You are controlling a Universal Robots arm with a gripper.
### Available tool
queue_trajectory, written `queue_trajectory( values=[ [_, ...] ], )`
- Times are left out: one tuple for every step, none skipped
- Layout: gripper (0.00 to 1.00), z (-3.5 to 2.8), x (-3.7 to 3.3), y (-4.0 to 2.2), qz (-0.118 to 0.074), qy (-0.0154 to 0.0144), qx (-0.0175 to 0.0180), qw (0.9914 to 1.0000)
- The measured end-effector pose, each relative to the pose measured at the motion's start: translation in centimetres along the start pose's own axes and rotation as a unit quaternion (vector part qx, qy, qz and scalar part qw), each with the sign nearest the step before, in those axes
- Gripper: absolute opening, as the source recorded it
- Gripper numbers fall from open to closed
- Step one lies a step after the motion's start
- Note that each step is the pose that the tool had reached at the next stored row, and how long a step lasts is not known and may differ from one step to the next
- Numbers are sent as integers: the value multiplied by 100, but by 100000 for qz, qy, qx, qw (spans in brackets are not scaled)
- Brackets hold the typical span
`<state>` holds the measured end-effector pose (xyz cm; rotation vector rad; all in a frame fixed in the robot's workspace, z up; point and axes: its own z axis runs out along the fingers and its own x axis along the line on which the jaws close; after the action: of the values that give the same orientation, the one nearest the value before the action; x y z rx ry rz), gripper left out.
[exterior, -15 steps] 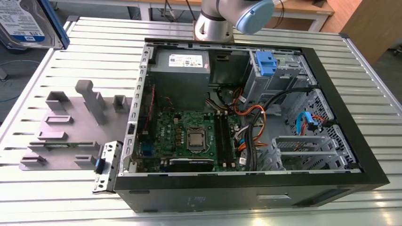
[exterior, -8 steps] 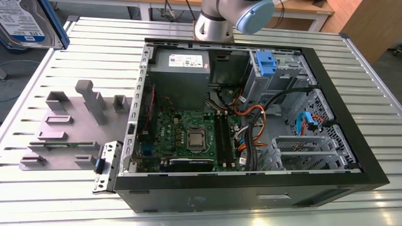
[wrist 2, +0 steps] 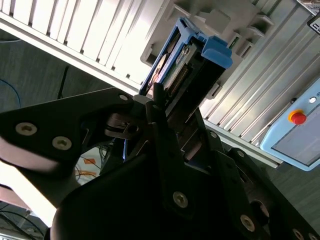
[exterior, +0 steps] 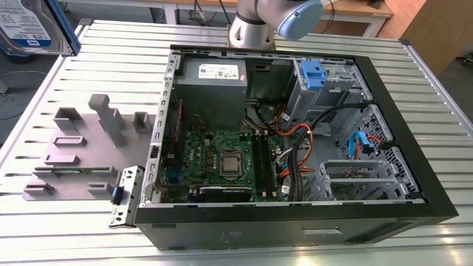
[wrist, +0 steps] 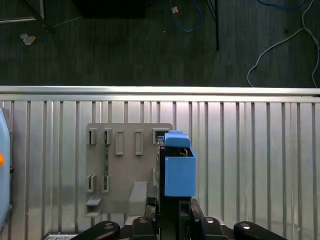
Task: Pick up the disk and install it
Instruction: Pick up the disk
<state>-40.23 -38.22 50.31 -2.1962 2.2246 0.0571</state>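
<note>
The disk point(exterior: 28, 25) hangs in the air at the exterior view's far upper left, a silver drive with a white-and-blue label and a blue rail along its edge. Both wrist views show it edge-on, with its blue rails and blue end tab point(wrist: 177, 167) pointing away from the wrist, the disk point(wrist 2: 187, 67) held well above the table. My gripper point(wrist: 172, 212) is shut on the disk, and its black fingers point(wrist 2: 159, 107) clamp the near end. The grey fixture plate point(wrist: 127, 165) lies on the table below the disk.
An open computer case point(exterior: 414, 166) lies on the ribbed metal table point(exterior: 111, 55), with a motherboard, cables, a grey power-supply box point(exterior: 214, 75) and a blue-tabbed drive cage point(exterior: 314, 77). The grey fixture plate point(exterior: 74, 149) sits beside the case. A pendant with a red button point(wrist 2: 298, 117) lies near the table edge.
</note>
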Motion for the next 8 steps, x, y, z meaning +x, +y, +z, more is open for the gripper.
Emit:
queue_trajectory(
  values=[
    [35, -10, 0, 0, 0, -3, 0, 100000],
    [35, -19, -1, 0, -5, -2, -2, 100000],
    [35, -25, -1, 0, -4, -2, -1, 100000],
    [35, -28, -1, 0, -3, -2, 2, 100000],
    [35, -29, -1, 0, -4, -2, 1, 100000],
    [35, -34, -1, 0, -3, -4, 3, 100000],
    [35, -35, -1, 1, -3, -3, 1, 100000],
    [35, -35, -1, 1, -2, -3, 1, 100000]
  ],
)
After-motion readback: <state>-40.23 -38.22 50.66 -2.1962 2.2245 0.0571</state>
